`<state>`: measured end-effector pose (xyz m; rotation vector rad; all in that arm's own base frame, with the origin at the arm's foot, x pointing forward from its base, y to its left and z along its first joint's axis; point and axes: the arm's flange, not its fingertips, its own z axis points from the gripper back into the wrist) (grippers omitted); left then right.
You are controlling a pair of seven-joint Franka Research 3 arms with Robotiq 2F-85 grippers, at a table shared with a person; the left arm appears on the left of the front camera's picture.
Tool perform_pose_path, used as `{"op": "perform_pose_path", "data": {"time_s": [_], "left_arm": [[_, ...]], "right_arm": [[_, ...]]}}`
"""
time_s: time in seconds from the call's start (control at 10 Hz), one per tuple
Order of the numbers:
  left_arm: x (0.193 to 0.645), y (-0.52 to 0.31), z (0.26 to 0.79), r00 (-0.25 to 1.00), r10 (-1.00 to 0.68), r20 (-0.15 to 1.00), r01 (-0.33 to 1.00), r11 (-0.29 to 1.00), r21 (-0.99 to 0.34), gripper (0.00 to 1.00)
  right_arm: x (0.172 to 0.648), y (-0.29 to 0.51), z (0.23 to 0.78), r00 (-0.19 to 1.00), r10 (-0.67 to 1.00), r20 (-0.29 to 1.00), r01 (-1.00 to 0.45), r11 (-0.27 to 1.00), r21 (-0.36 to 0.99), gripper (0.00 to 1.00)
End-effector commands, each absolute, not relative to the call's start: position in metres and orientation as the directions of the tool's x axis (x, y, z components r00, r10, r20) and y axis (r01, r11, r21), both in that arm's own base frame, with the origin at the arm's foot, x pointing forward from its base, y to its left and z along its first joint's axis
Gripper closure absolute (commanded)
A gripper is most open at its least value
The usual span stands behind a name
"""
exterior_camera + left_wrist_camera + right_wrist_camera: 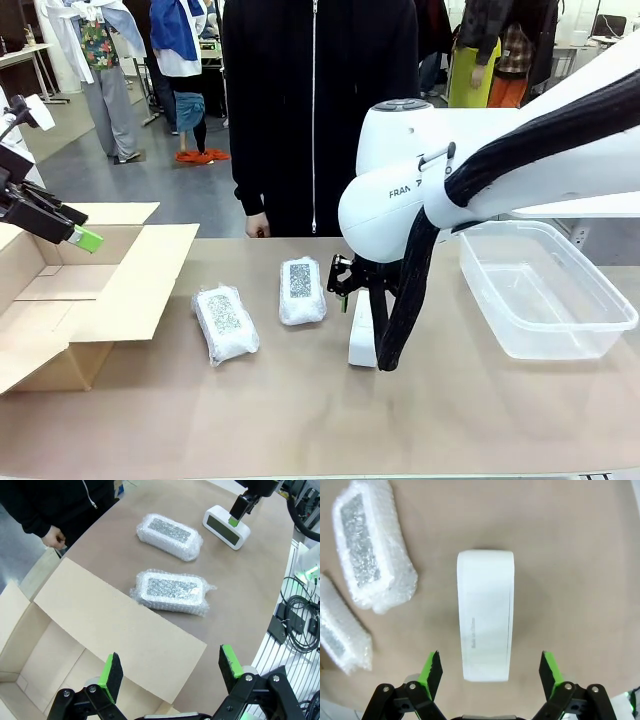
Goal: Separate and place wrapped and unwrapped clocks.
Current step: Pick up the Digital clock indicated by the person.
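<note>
Bare unwrapped clock (485, 615) stood on bench (300, 430), between wrapped pair and clear tub (545, 300). Over it hung right jaws, spread wide, green pads flanking its sides with gap either side, nothing pinched. Two wrapped clocks lay on bench, grey panels up, apart from each other: one (301, 290) just beside unwrapped clock, other (226, 322) nearer cardboard box (100, 290). At robot's left, left jaws spread, empty, above open box flaps. Person's hand (258, 225) rested at far bench edge.
</note>
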<state>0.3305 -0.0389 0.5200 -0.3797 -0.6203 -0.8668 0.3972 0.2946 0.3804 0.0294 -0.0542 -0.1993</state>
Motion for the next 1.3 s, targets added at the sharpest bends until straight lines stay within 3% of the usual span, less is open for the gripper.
{"op": "perform_pose_path", "data": {"time_s": [0.0,0.9,1.0,1.1,1.2], "left_arm": [[0.332,-0.038,0.519,0.481,-0.584,0.654,0.806,0.587,-0.069,0.0],[0.332,-0.038,0.519,0.481,-0.584,0.654,0.806,0.587,-0.069,0.0],[0.332,-0.038,0.519,0.481,-0.584,0.654,0.806,0.587,-0.069,0.0],[0.332,-0.038,0.519,0.481,-0.584,0.654,0.806,0.587,-0.069,0.0],[0.332,-0.038,0.519,0.481,-0.584,0.654,0.806,0.587,-0.069,0.0]], "right_arm": [[0.412,0.305,0.375,0.973,-0.227,0.05,0.227,0.974,0.0,0.0],[0.426,0.307,0.338,0.961,-0.275,0.015,0.275,0.961,-0.022,0.0],[0.427,0.306,0.338,0.959,-0.281,0.03,0.281,0.959,-0.027,0.17],[0.426,0.305,0.338,0.96,-0.277,0.024,0.278,0.961,-0.015,0.18],[0.426,0.306,0.337,0.962,-0.272,0.024,0.273,0.962,-0.012,0.35]]}}
